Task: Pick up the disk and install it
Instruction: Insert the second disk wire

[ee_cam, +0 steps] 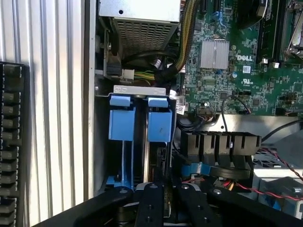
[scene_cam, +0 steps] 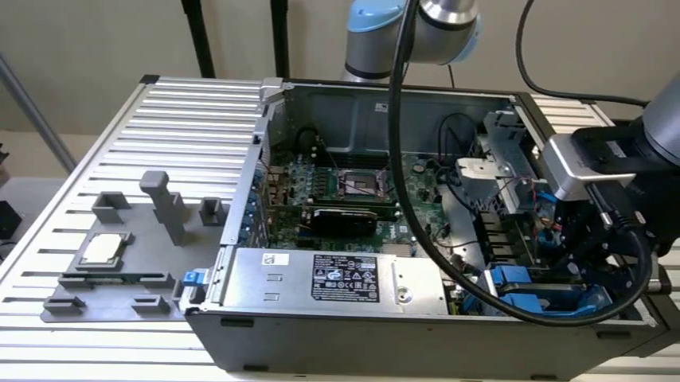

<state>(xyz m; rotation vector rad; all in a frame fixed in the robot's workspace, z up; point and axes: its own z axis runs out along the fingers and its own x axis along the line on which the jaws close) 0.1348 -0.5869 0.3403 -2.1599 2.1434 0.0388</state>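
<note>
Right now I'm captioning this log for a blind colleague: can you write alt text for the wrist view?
Black gripper sits low over a drive bay holding two upright blue plastic frames, at the open computer case's edge. Beside them lies the green motherboard; the power supply's cables run nearby.

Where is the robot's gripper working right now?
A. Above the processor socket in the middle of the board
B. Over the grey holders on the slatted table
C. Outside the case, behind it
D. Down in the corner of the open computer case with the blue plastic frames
D: the gripper is low in the case's corner, by the blue plastic frames.
</note>
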